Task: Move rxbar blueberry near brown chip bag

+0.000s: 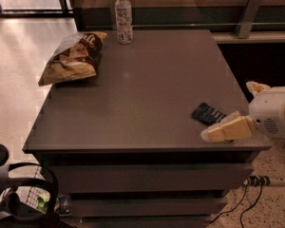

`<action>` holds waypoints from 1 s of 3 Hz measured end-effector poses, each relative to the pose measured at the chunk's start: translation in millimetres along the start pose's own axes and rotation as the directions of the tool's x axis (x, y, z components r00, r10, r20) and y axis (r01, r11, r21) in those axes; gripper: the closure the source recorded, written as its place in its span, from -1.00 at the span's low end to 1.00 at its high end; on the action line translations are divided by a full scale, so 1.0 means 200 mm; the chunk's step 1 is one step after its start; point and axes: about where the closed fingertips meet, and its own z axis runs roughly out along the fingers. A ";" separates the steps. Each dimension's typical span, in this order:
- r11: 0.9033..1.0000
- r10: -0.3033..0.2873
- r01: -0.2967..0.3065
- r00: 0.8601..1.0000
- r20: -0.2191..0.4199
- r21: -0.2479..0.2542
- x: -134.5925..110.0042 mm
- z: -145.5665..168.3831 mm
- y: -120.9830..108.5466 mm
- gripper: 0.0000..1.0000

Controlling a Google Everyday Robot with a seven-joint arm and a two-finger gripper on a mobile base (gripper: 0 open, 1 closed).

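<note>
The rxbar blueberry [207,113] is a small dark navy bar lying flat near the front right corner of the dark table [147,89]. The brown chip bag [73,58] lies puffy and crinkled at the table's far left edge, well away from the bar. My gripper [224,130], pale yellow on a white wrist, reaches in from the right. It hangs low over the table's front right edge, just in front of and to the right of the bar, and it hides the bar's near right end.
A clear plastic bottle [124,15] stands upright at the back of the table, right of the chip bag. A metal rail post [247,14] rises behind the table at the right. Cables [256,182] lie on the floor at the lower right.
</note>
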 end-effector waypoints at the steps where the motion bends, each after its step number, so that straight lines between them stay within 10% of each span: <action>1: 1.000 0.004 -0.005 1.000 0.030 0.028 -0.02 0.02 -0.04 -1.00; 3: 0.999 0.033 -0.033 0.998 0.053 -0.016 0.04 0.03 -0.05 -1.00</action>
